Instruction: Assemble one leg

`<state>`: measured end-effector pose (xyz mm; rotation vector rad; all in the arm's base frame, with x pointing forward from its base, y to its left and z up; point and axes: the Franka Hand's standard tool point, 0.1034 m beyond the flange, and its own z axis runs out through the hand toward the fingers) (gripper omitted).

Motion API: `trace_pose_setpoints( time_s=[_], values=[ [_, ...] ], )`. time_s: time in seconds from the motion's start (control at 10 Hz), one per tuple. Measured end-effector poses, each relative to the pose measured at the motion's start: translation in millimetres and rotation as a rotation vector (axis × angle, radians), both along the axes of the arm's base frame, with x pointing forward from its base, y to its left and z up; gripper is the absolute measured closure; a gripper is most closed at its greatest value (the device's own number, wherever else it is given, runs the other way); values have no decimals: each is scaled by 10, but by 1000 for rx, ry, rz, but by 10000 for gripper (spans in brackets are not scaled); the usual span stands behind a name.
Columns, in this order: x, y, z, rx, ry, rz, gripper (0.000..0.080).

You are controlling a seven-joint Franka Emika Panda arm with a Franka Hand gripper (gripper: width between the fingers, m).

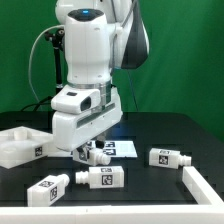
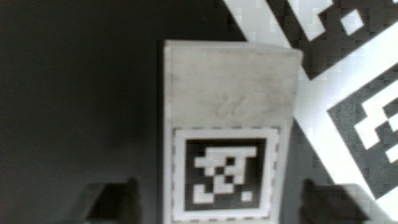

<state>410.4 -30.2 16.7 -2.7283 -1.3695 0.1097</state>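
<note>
the tool [image 2: 222, 205] stands closed on the leg [image 2: 226, 100], fingers [image 2: 118, 203] gripping either side of its black-and-white square tag sticker, mid-desk [image 1: 170, 135] just beside the marker board [image 1: 124, 147].

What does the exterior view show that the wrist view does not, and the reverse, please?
Only the exterior view: three more legs, the large white panel and the arm. Only the wrist view: both fingers of the gripper closed on the leg. Both: that leg beside the marker board.
</note>
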Motion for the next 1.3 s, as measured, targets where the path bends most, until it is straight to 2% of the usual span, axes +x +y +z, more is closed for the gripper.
trace_pose_setpoints(
  time_s=[0.1,0.2,0.3,0.4,0.5,0.6,0.9,1.1,1.3],
  values=[
    [76,26,75,-3,-6,9,218],
    [185,15,179,-3,-15,31,218],
    [331,23,322,-7,-40,69,159],
    [495,35,463,-3,-80,182,159],
    [607,5,502,6,-102,290,159],
    [593,-16,430,13,-87,273,151],
    [600,-4,417,13,-91,277,150],
    [780,61,384,8,-144,329,150],
    [1229,100,397,12,-190,364,150]
  ],
)
